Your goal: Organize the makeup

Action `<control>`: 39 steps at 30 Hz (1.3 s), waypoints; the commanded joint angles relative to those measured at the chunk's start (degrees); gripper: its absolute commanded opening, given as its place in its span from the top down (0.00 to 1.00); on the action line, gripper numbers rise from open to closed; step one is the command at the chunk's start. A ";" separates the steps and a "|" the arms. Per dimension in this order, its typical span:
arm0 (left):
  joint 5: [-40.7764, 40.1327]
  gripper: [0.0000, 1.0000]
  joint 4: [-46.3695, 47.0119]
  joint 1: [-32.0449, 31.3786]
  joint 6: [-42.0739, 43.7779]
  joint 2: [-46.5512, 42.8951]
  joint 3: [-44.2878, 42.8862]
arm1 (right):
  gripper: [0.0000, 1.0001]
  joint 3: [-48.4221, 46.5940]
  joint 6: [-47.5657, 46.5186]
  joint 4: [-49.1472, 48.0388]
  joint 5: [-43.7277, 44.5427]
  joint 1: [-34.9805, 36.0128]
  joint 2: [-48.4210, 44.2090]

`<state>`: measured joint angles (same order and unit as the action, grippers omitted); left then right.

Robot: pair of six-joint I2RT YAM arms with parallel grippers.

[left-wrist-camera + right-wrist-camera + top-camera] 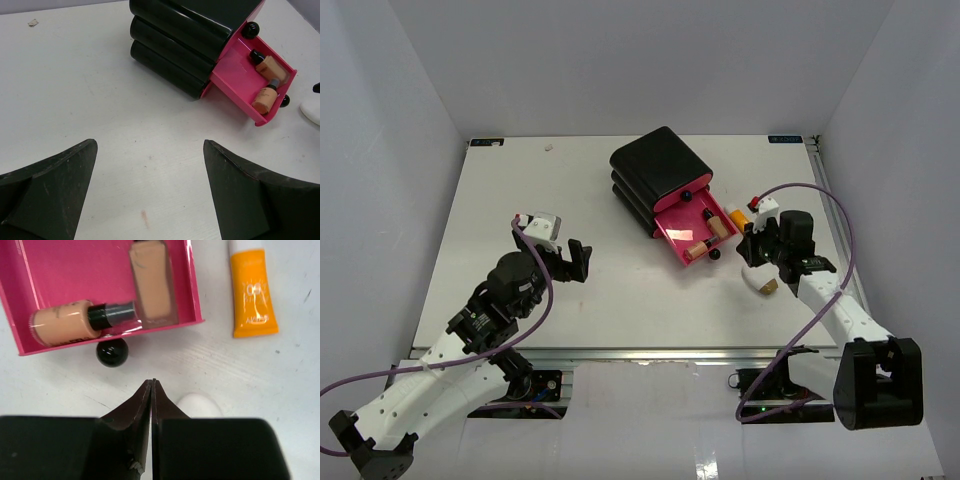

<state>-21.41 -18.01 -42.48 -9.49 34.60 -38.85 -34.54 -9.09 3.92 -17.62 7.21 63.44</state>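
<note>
Right now my right gripper (151, 390) has its fingers pressed together with nothing between them, hovering just short of the open pink drawer (75, 270). My left gripper (150, 190) stands spread wide and holds nothing, over bare table (75, 90), well apart from the black box (190, 30).

Two pieces of makeup lie in that middle drawer. The round tan bottle (62, 322) lies along the drawer's front wall. Its long axis runs across the drawer, and its dark cap points toward the flat tan bottle (152, 285). The flat bottle lies at a right angle to it, with its long axis running front to back. From the left wrist I can see its black cap pointing in toward the box. A black knob (112, 351) sits on the drawer front, just beside my closed fingers.

The orange tube (252, 295) lies on the table just outside the drawer's right wall and roughly parallel to it. Its flat crimped end is toward my gripper and its white cap points away.

The white oval tube (760, 280) lies on the table close under my right arm. From overhead its tan end points toward the near edge. From the right wrist I see only a rounded white tip under the fingers.
</note>
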 commanded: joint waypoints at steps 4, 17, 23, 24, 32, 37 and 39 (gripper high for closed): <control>-0.15 0.02 0.75 0.38 0.00 -0.64 0.35 | 0.92 0.05 12.17 -6.68 -7.57 -2.03 9.22; 0.88 0.02 1.03 2.18 0.25 0.00 0.35 | 0.89 -1.78 31.81 -23.03 -23.57 -3.95 31.31; 2.14 0.02 1.38 3.52 0.43 0.47 0.35 | 0.86 -3.77 42.08 -32.11 -30.60 -4.13 35.93; 2.28 0.02 1.47 3.62 0.48 0.55 0.35 | 0.85 -3.86 43.41 -34.55 -31.15 -4.14 36.00; 3.65 0.02 1.83 4.77 0.62 1.61 0.35 | 0.83 -9.09 51.76 -43.34 -33.89 -4.13 39.48; 4.05 0.02 1.90 5.01 0.64 1.77 0.35 | 0.84 -11.14 56.00 -47.08 -34.74 -3.98 40.88; 4.15 0.02 1.92 5.14 0.63 1.93 0.35 | 0.84 -11.86 56.96 -47.40 -34.51 -3.83 41.22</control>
<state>-18.49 -17.50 -37.85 -9.21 36.36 -38.83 -42.53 42.60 -34.62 -50.59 2.77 103.97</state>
